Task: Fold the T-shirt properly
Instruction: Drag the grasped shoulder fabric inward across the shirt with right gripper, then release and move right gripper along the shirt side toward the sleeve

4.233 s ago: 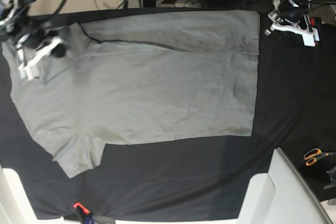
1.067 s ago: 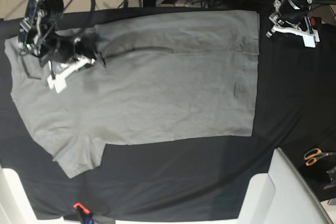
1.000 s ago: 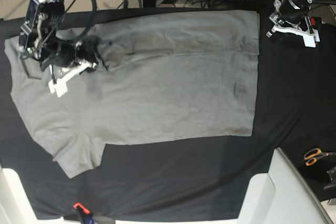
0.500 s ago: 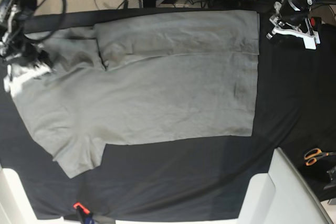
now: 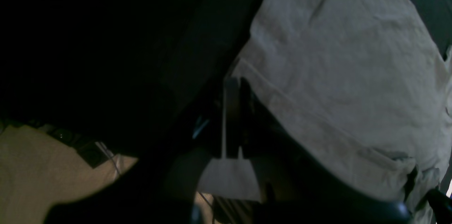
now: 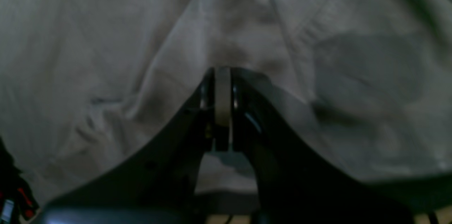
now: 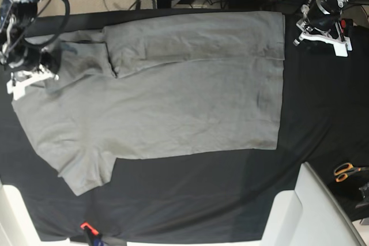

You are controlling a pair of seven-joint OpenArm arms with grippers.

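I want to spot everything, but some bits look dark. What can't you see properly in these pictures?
- T-shirt: base view, neck label hidden by folded cloth.
- Right gripper: right wrist view blurry, but its shut jaws pinch no cloth.
- Left gripper: left wrist view, mostly lost in shadow.
- Scissors: base view, tiny, cut by edge.

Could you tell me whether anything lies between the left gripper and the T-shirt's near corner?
Nothing visible does. The left gripper, its jaws together, hangs over the black cloth just beyond the T-shirt's hem corner, and only bare cloth separates them. The orange-handled scissors lie far off, near the table's other edge.
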